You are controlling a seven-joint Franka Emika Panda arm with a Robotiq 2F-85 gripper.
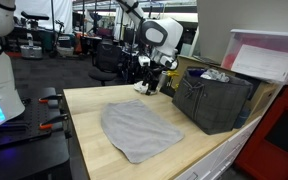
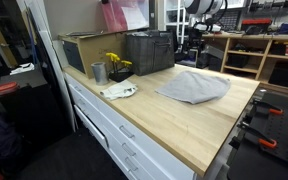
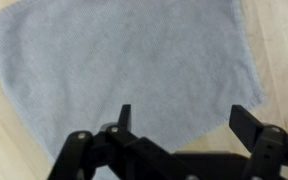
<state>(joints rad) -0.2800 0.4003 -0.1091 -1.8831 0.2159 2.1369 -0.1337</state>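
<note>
Now, in the wrist view, the gripper (image 3: 178,120) hangs with jaws wide open and empty above the grey cloth (image 3: 124,60), which lies flat mid-desk (image 1: 94,150), so backing away seems in hand, and the next move would call for rising farther from it.

Both exterior views looked down from opposite corners of the wooden table (image 1: 199,150), sharing the grey cloth (image 2: 192,87). The wrist view hung close, straight above that cloth.
</note>
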